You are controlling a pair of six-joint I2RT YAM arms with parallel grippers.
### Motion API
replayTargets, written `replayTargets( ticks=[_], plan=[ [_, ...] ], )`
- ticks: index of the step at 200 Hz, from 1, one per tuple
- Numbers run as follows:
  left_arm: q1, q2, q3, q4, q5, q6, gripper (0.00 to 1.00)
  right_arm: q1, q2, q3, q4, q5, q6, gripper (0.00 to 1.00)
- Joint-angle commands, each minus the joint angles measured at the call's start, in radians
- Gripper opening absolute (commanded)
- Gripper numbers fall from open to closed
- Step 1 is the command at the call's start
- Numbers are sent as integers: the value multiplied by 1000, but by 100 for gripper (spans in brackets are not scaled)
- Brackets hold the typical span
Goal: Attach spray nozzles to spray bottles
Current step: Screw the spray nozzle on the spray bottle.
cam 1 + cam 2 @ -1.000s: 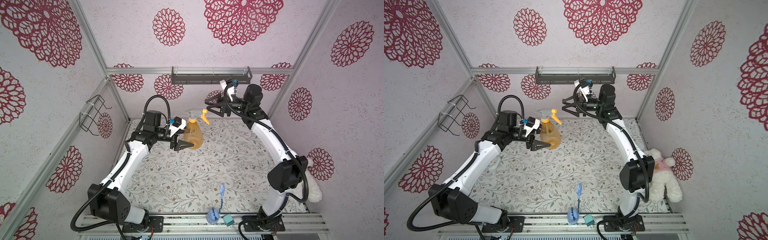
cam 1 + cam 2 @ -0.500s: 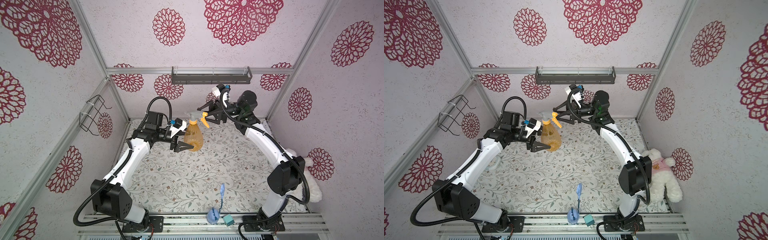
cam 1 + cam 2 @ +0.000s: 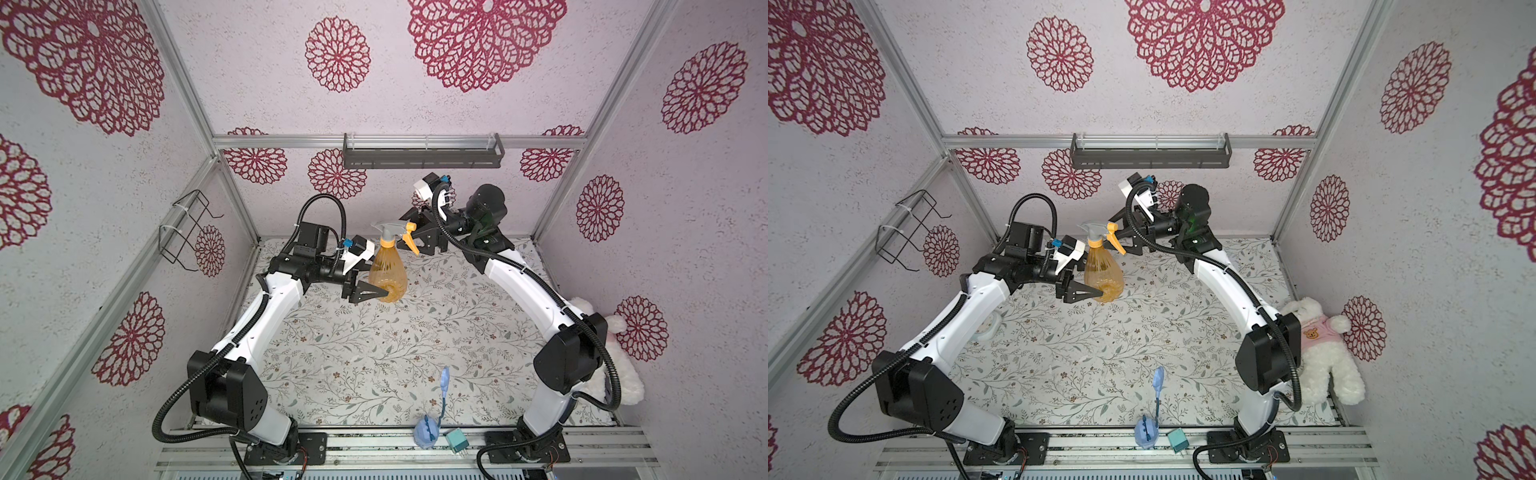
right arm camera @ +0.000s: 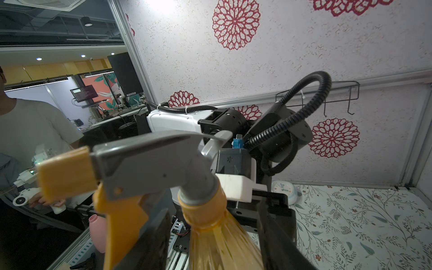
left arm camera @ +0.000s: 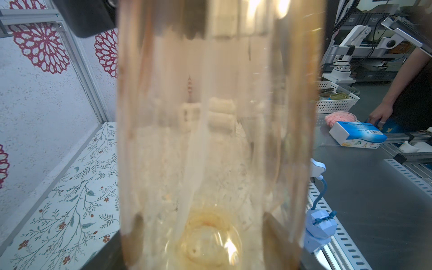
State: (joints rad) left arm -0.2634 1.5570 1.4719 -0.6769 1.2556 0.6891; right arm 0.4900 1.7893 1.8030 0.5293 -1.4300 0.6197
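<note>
To the left of the spray bottle point(image 3: 388, 270), the left gripper point(image 3: 380, 289) is brought in level with the wide base. Its fingers point(image 3: 365, 293) are clamped on the lower body, so the left wrist view is almost filled by translucent orange plastic. The bottle is held upright near the back of the counter point(image 3: 374, 353), its neck pointing up. Such a low grip is judged to keep the bottle from turning while leaving the neck free for work. The base is held clear of the counter.

On top of the bottle the spray nozzle point(image 3: 390, 230) is already seated. Its orange collar point(image 4: 203, 203) is set over the neck, and the dip tube is seen hanging down inside. The trigger points away from the left gripper, toward the bottle's right.

Just right of the bottle's top is the right gripper point(image 3: 422, 245). In the right wrist view its fingers point(image 4: 275, 229) are seen apart, one on each side of the collar, and no contact can be made out. The approach is judged to be for tightening the collar — the step left before the nozzle can be called attached.
</note>
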Motion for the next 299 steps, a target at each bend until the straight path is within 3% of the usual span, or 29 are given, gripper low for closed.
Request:
replayTargets(
  ticks=[1,122,178,202,226,236,272,299],
  plan=[
    [3,12,36,-14,25,39,0,7,-65,12,57,-29,-20,59],
    [-7,52,71,-72,18,72,0,19,-56,15,61,-15,-21,47],
    [-14,48,74,-81,1,75,0,20,-48,1,44,6,-33,21],
    [-12,45,75,-81,-13,69,0,19,-79,-15,-141,50,-191,15],
    [-8,42,75,-66,-29,49,0,35,-112,71,-729,180,-667,14],
    [-7,39,72,-45,-36,33,0,52,-101,122,-906,230,-795,14],
    [-7,5,26,123,-80,-87,0,82,-96,101,-950,343,-804,8],
    [-7,-37,-22,257,-145,-183,0,103,-117,28,-852,461,-733,5]
  ],
)
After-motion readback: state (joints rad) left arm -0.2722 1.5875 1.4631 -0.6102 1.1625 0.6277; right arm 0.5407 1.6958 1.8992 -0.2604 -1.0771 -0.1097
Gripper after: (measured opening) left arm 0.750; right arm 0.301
